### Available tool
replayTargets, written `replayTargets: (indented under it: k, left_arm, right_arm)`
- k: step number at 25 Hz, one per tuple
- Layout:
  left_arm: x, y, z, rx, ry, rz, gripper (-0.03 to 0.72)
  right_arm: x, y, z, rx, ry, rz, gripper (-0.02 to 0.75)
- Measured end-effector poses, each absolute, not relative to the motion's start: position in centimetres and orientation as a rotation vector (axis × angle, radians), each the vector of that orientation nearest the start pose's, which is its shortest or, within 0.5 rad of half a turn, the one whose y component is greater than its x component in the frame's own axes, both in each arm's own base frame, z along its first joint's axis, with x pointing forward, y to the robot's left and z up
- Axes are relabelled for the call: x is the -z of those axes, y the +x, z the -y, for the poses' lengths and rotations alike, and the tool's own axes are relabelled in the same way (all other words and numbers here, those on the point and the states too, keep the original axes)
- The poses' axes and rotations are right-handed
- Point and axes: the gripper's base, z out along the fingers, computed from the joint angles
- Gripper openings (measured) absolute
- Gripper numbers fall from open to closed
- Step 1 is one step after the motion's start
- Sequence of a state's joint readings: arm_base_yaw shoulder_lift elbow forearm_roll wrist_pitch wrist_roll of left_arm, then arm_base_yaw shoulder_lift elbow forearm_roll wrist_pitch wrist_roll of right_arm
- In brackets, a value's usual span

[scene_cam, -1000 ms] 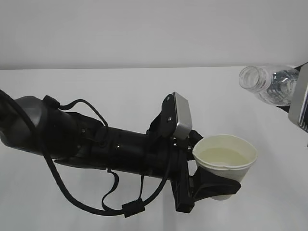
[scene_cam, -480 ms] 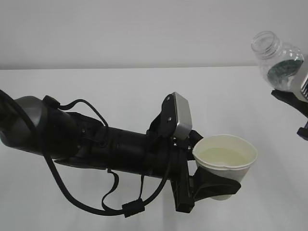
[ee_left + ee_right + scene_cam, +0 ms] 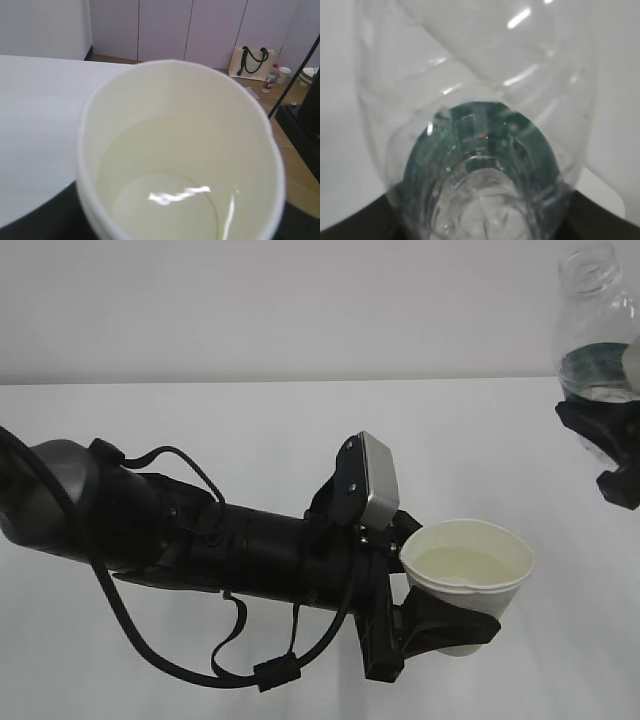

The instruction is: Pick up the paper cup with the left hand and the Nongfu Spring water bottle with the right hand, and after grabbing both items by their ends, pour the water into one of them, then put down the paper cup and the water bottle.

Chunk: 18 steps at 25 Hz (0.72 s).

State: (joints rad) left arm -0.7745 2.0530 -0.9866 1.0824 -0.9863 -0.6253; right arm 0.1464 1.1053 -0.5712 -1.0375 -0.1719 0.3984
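Exterior view: my left hand (image 3: pixel 440 625) grips white paper cup (image 3: pixel 467 575) holding water; right hand (image 3: pixel 610 455) clamps clear green-labelled bottle (image 3: pixel 597 330) upright, far right; table (image 3: pixel 250 430) below both.

The paper cup (image 3: pixel 468 575) is showing matt white paper outside and a smooth, pale cream lining inside, its water glinting. The Nongfu Spring water bottle (image 3: pixel 598 325) is looking like clear, glossy plastic, ribbed and catching highlights. The left hand (image 3: pixel 200 535) is showing black casing with a slight sheen, rubbery black cables and a brushed silver-grey block (image 3: pixel 378 480). The table (image 3: pixel 200 420) is looking smooth, matt white.
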Motion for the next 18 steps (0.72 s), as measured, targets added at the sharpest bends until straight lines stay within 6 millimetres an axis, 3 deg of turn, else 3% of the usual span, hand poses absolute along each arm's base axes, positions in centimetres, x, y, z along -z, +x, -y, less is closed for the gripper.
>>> replayTargets:
  k: [18]
  left_arm:
    - [-13.74, 22.55, 31.42, 1.185, 1.389, -1.429, 0.47]
  right_arm:
    - [-27.93, 22.53, -4.7, -0.038, -0.501, -1.768, 0.405]
